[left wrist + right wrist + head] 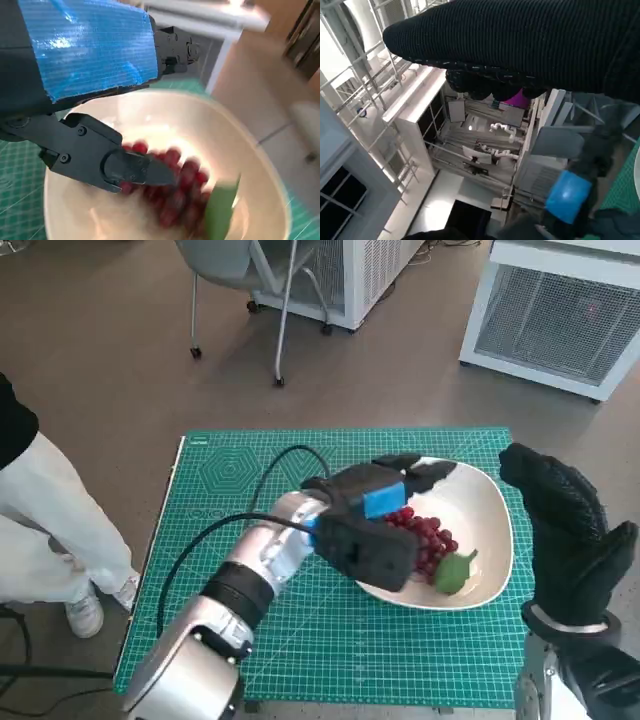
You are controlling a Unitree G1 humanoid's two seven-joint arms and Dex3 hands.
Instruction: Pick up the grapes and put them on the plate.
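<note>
While the left hand (375, 515) hangs over the white plate (493, 510) with its black fingers (125, 167) spread apart and gripping nothing, the red grapes (425, 540) lie in the plate's hollow just under those fingers, a green leaf (455, 572) at the bunch's near end. That plate sits on the green cutting mat (230, 475) toward the right edge of the surface, and the gloved right hand (565, 525) stands raised beside the plate at the right edge, its fingers loosely apart and holding nothing.
</note>
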